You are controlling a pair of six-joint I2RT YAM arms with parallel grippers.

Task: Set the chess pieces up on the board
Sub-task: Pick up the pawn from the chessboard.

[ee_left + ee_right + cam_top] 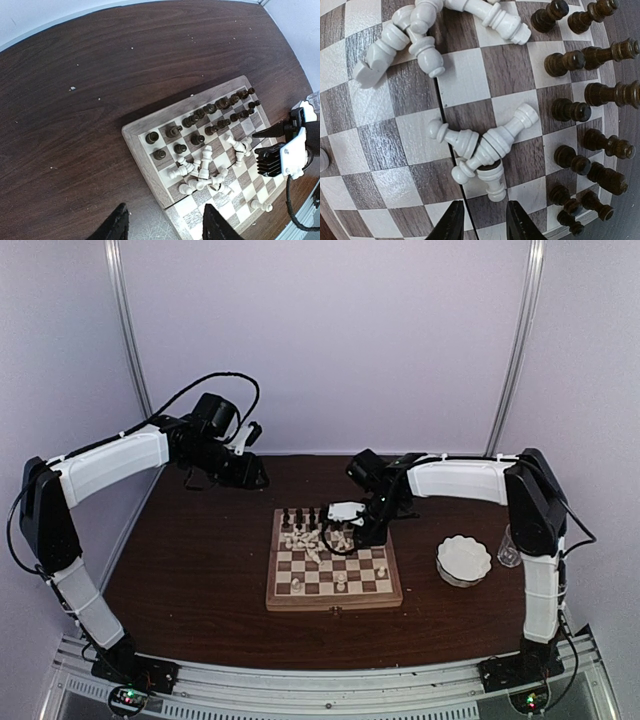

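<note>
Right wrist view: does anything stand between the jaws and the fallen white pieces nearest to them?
Nothing visible. The right gripper hangs open above the board, and that white cluster lies directly ahead of its jaws; the dark pieces stand aside.

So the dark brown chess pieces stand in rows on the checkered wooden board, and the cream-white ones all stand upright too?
Not quite: the dark brown chess pieces do stand in rows on the checkered wooden board, but many cream-white chess pieces lie toppled, as the right wrist view shows.

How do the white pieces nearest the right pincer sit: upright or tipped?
Tipped: the white pieces lie on their sides, overlapping, on the board.
</note>
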